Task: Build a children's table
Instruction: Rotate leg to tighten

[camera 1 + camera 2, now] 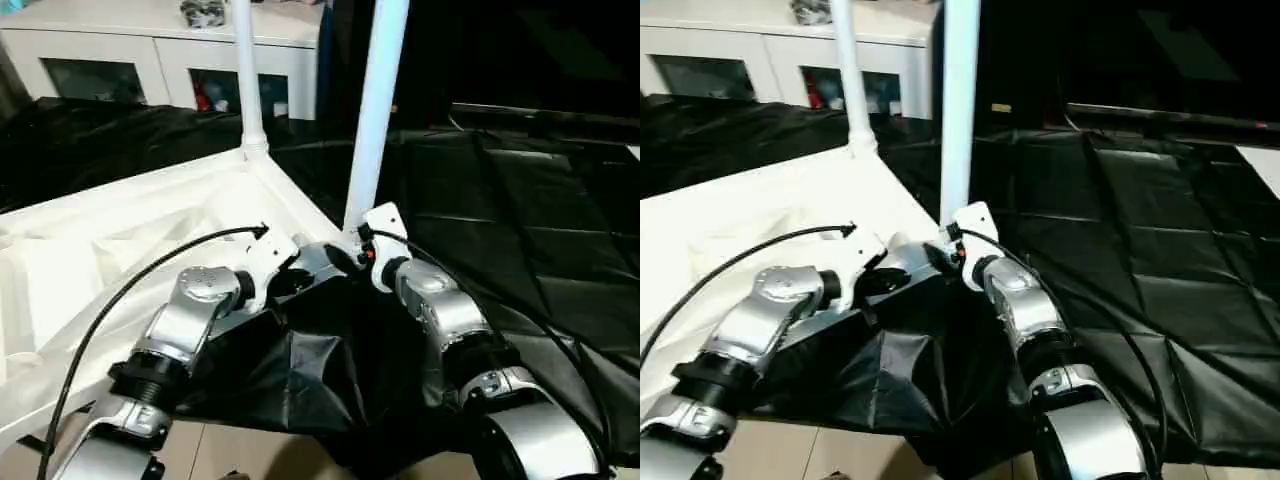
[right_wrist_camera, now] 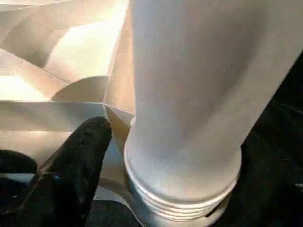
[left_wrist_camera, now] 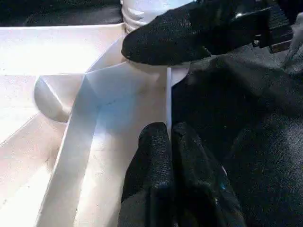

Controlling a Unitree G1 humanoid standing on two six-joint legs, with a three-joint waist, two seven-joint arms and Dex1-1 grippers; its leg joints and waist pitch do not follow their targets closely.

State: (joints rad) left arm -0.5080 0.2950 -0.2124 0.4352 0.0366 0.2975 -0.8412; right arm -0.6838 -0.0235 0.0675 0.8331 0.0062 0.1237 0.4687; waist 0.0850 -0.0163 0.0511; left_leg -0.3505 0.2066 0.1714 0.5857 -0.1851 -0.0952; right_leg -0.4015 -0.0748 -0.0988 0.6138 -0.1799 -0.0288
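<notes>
Leg-fitting step: near leg (image 1: 374, 120) stands in the upturned tabletop's (image 1: 120, 250) near corner socket, right gripper (image 2: 111, 156) wide beside its threaded base, left gripper (image 3: 171, 156) pinched on the rim; next, probably screw it home.

You are looking at a surface covered by a crinkled black plastic sheet (image 1: 520, 220), which hangs in folds over its near edge above a pale floor (image 1: 240, 450). On the sheet lies the white table top (image 1: 90, 260), ribbed underside up, with two white legs (image 1: 375, 110) standing upright at its corners. Behind stands a white cabinet (image 1: 150, 50).
</notes>
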